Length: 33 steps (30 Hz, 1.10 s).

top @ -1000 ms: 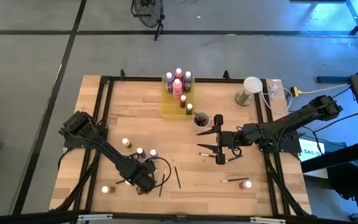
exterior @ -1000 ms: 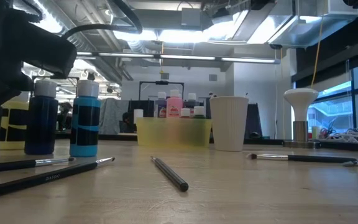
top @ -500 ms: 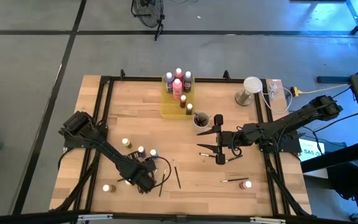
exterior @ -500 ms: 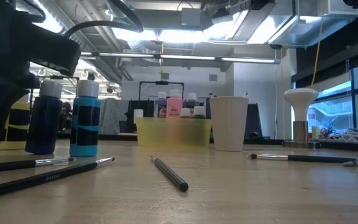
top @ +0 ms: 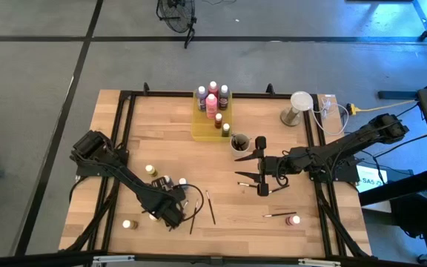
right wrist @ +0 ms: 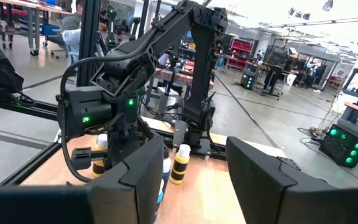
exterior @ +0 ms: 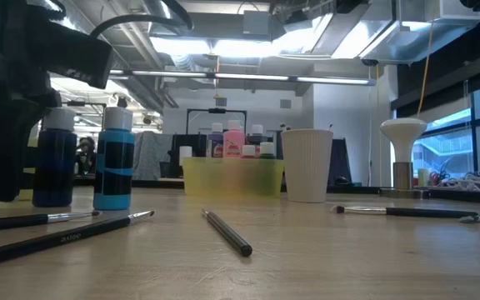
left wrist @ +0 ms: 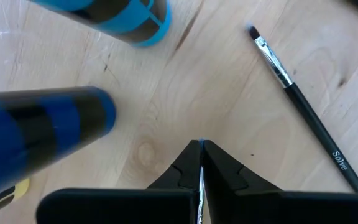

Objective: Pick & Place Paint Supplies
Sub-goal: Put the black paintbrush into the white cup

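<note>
My left gripper [left wrist: 199, 149] is shut with a thin brush between its fingers. It points down at the table's near left, next to a dark blue paint bottle [left wrist: 42, 130] and a light blue one [left wrist: 104, 12], both standing upright [exterior: 54, 158] [exterior: 115, 162]. A dark brush [left wrist: 303, 106] lies on the wood on its other side. My right gripper [top: 261, 169] hangs level and open above the table's middle right, holding nothing. More bottles [top: 212, 100] stand in the yellow tray [top: 202, 132] at the far edge.
A white cup [top: 240, 142] stands near the tray. Loose bottles [top: 150, 170] [top: 125, 224] [top: 295, 219] and brushes [top: 210, 206] [top: 279, 215] lie scattered on the near half. A white stand [top: 300, 107] is at the far right.
My left gripper has stayed where it is and tipped a little beside the dark blue bottle. That bottle leaned for a moment and stands upright again.
</note>
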### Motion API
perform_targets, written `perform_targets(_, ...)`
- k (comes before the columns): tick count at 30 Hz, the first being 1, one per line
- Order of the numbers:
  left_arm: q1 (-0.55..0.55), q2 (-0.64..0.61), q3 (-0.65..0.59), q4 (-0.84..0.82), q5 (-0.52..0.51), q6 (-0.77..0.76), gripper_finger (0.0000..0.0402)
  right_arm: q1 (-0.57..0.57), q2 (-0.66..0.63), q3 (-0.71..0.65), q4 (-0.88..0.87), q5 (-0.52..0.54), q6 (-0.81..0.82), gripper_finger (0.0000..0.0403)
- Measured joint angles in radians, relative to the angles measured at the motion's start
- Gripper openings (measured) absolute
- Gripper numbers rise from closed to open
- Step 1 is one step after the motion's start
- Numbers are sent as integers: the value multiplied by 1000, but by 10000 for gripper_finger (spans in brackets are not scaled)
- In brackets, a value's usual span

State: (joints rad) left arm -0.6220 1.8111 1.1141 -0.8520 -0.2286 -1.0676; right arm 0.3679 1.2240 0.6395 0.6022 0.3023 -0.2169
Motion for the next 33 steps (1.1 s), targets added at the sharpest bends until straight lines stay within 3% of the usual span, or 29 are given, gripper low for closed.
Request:
perform_targets(8,-1,0,48,-29,-13,27,3,0,0,0,0,0,0,178)
perform_targets(23,-17,-2,267,-318,-74,41,3,0,0,0,0,0,0,178)
perform_targets(28,-38,-2,410,-525,-171,15,3,-1,0,0,12,6,-1,178)
perform_targets(33,-68,-3,572,-678,-353,-8,3,-2,0,0,17,96,-8,179)
